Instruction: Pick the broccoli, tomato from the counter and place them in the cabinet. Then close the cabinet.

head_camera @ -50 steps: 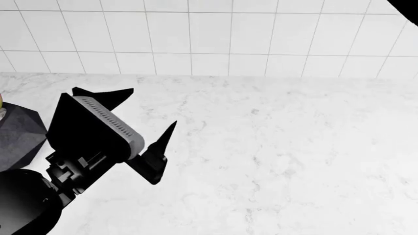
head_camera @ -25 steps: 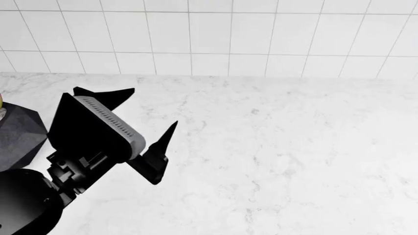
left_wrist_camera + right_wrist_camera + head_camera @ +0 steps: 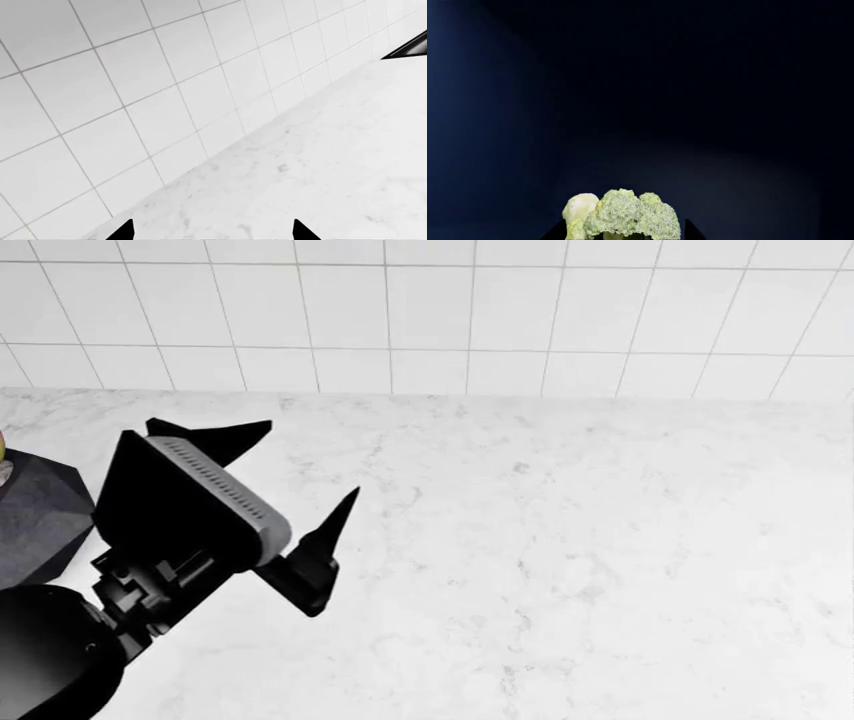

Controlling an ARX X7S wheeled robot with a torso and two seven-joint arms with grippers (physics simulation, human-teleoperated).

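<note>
The broccoli (image 3: pixel 624 215), a pale-green lumpy floret, sits between my right gripper's (image 3: pixel 622 234) two dark fingertips, which close against its sides. Around it is only a dark blue-black enclosed space. My right gripper is out of the head view. My left gripper (image 3: pixel 314 458) hovers open and empty over the left part of the white marble counter (image 3: pixel 561 560). In the left wrist view its fingertips (image 3: pixel 127 231) stand wide apart above the counter (image 3: pixel 320 165). The tomato and the cabinet's outside are out of view.
A white tiled wall (image 3: pixel 427 310) runs along the back of the counter. A dark grey faceted object (image 3: pixel 34 515) with something yellowish on top stands at the far left edge. A black shape (image 3: pixel 407 47) pokes in at one corner of the left wrist view.
A black corner of the right arm, at the head view's top right a second ago, has left the view. The left gripper has barely shifted.
</note>
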